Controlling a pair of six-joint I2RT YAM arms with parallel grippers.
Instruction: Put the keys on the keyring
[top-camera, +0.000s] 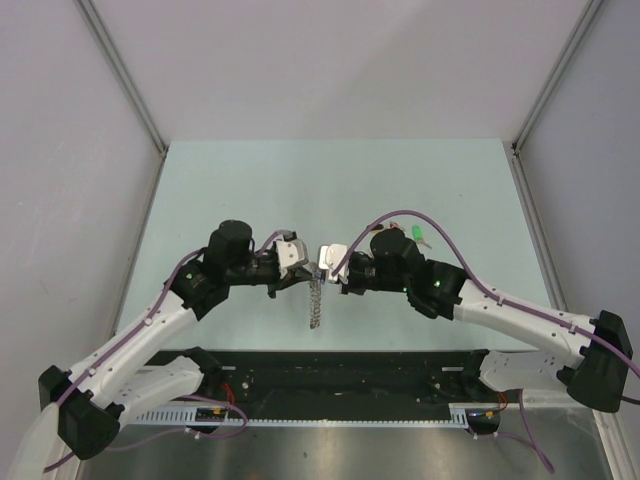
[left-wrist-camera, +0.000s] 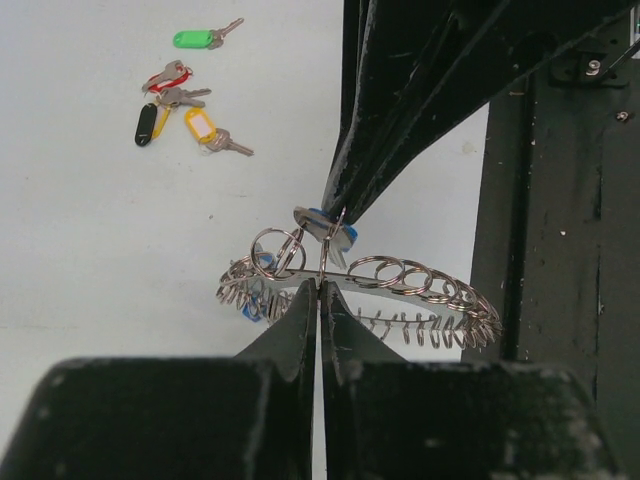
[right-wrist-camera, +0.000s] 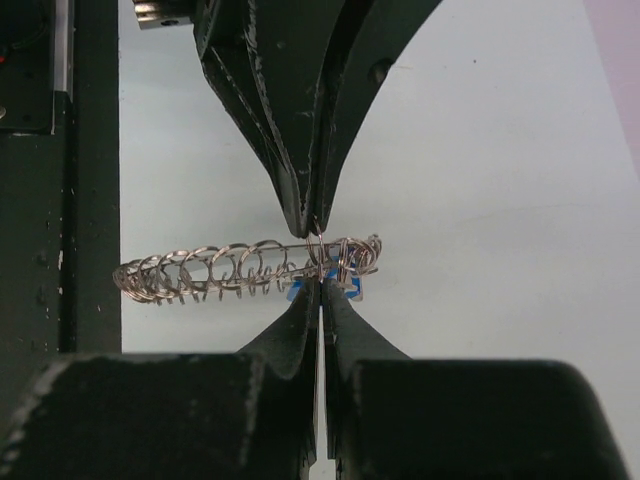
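Both grippers meet above the middle of the table. My left gripper (top-camera: 311, 266) (left-wrist-camera: 320, 290) is shut on the rim of the keyring (top-camera: 315, 302) (left-wrist-camera: 420, 282) (right-wrist-camera: 200, 268), a grey coil of small wire loops that hangs down from the grip. Facing it, my right gripper (top-camera: 328, 266) (right-wrist-camera: 320, 290) is shut on a blue-headed key (left-wrist-camera: 348, 235) (right-wrist-camera: 350, 287) pressed against the same part of the rim. The other keys lie loose on the table: green (left-wrist-camera: 195, 38) (top-camera: 418, 236), red (left-wrist-camera: 165, 77), black (left-wrist-camera: 146, 123) and yellow (left-wrist-camera: 200, 125).
A black rail (top-camera: 350, 372) runs along the near edge of the pale green table (top-camera: 250, 180), under the hanging ring. Grey walls (top-camera: 60, 150) close the table in at the left, right and back. The loose keys lie beside the right arm's wrist.
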